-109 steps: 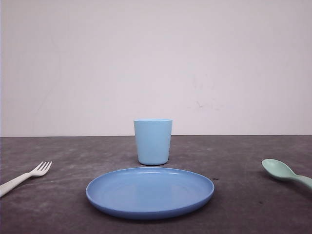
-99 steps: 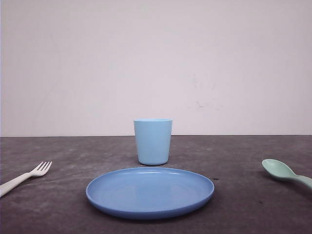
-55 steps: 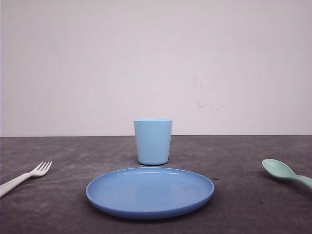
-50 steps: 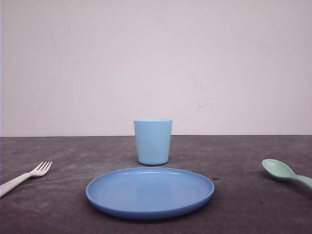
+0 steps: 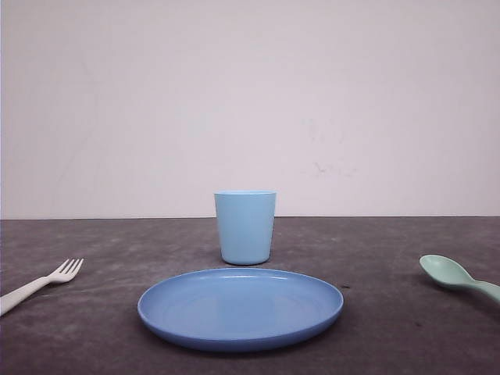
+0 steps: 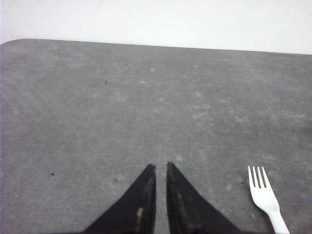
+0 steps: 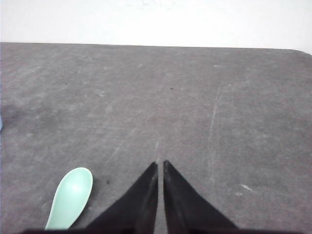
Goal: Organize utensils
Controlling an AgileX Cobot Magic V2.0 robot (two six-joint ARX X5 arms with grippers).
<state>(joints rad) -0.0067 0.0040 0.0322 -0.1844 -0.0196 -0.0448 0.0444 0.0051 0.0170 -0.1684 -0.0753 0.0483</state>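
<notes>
— Two utensils, where?
— Fork (image 5: 43,282) far left of the plate (image 5: 241,307), spoon (image 5: 457,277) far right.
— Grippers?
— Left gripper (image 6: 161,168) and right gripper (image 7: 160,164) both pressed together, empty.

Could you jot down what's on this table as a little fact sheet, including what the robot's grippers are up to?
Table: dark grey top
Plate: round, blue, nothing on it, at the front centre
Cup: light blue, upright, just behind the plate
Fork: white, lying flat on the left side
Spoon: mint green, lying flat on the right side
Left gripper: shut, holding nothing, close to the fork
Right gripper: shut, holding nothing, close to the spoon
Utensils touched: neither
</notes>
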